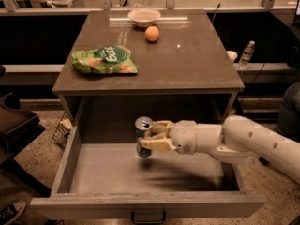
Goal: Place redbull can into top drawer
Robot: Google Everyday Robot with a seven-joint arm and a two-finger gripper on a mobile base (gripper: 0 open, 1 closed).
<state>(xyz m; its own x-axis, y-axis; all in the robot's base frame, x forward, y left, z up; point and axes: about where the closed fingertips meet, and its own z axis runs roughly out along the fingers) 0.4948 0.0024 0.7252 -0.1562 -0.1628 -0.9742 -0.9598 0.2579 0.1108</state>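
The redbull can is a slim can with a silver top, held upright above the floor of the open top drawer, near its middle. My gripper reaches in from the right on a white arm and is shut on the can, its cream fingers wrapped around the can's side. The drawer is pulled fully out, with a dark handle on its front panel. Its floor holds nothing else.
On the cabinet top lie a green chip bag, an orange and a white bowl. A water bottle stands on a ledge to the right. A dark chair is at the left.
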